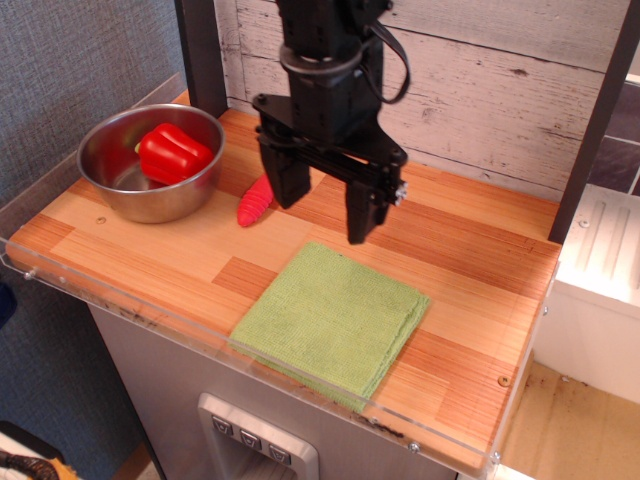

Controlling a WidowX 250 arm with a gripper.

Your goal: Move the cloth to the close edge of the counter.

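Even, soft light is filling the scene, and the frame is showing sharp except for slight motion blur on the gripper. The steel bowl (150, 165) is throwing soft highlights off its rim. The acrylic edging of the counter (480, 260) is catching faint reflections. Shadows are staying weak and diffuse.
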